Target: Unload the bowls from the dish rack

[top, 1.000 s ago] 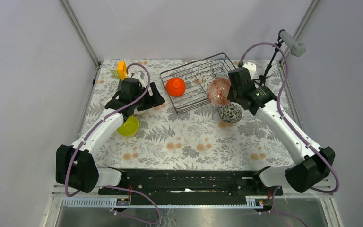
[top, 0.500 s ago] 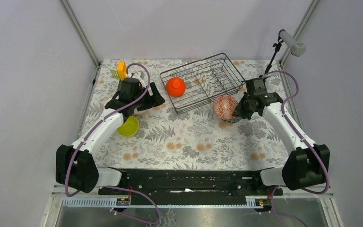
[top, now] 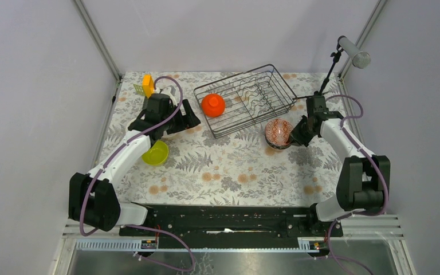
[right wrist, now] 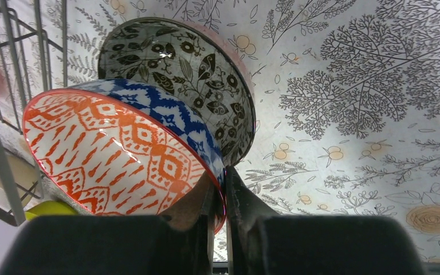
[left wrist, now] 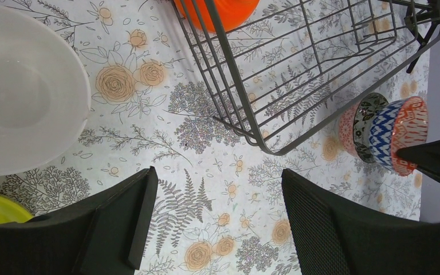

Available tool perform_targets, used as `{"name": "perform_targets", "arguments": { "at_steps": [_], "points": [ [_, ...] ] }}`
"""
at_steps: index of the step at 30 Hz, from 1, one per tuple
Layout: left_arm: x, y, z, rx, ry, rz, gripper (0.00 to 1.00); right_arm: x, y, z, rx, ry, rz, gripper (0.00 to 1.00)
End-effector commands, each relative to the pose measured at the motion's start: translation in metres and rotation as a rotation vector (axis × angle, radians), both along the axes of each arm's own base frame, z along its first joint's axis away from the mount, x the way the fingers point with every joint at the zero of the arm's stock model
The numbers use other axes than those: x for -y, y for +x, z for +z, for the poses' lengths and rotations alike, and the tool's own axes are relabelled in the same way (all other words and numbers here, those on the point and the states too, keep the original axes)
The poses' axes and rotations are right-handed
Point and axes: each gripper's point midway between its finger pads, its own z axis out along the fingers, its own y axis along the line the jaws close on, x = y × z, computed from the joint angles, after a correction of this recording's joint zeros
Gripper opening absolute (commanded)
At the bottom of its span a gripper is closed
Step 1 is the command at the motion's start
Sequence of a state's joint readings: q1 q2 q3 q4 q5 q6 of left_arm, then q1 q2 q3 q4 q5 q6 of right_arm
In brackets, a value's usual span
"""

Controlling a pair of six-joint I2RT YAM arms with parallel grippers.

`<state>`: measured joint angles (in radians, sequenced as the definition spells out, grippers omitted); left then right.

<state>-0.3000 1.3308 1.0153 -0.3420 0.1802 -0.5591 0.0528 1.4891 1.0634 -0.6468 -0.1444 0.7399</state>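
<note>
The dark wire dish rack [top: 246, 100] holds one orange bowl [top: 212, 105] at its left end. My right gripper [top: 294, 137] is shut on the rim of the blue-and-white bowl [right wrist: 114, 154], whose inside is orange-patterned. That bowl is held just above the pink patterned bowl [right wrist: 189, 74] on the table just right of the rack's front corner. My left gripper [top: 186, 121] is open and empty above the table left of the rack. The cream bowl [left wrist: 17, 103] and the yellow-green bowl [top: 156, 153] sit on the table by the left arm. A second orange bowl is not in view.
A small orange-yellow block [top: 147, 85] stands at the far left corner. A camera stand [top: 332, 63] rises behind the right arm. The rack's front corner [left wrist: 269, 149] lies between the two grippers. Cage walls close in the table on both sides.
My right gripper has carried the blue-and-white bowl away from the rack, rightward and down, to just above the pink patterned bowl. The left arm has not moved.
</note>
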Motion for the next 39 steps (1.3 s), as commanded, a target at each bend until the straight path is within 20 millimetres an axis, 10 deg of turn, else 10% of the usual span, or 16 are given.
{"name": "perform_targets", "arguments": {
  "at_steps": [1,18,28,39],
  "points": [
    [0.005,0.015,0.029,0.076,-0.039,0.015,0.84,-0.008,0.009,-0.008,0.017,0.042,0.035,0.0],
    [0.004,0.021,0.03,0.073,-0.027,0.026,0.84,0.007,0.026,-0.03,0.019,-0.036,0.033,0.18],
    [0.003,0.021,0.03,0.076,-0.02,0.03,0.84,0.018,0.023,0.0,0.043,-0.108,0.079,0.5],
    [0.003,0.024,0.029,0.074,-0.013,0.026,0.85,0.025,0.021,0.023,0.056,-0.156,0.101,0.63]
  ]
}}
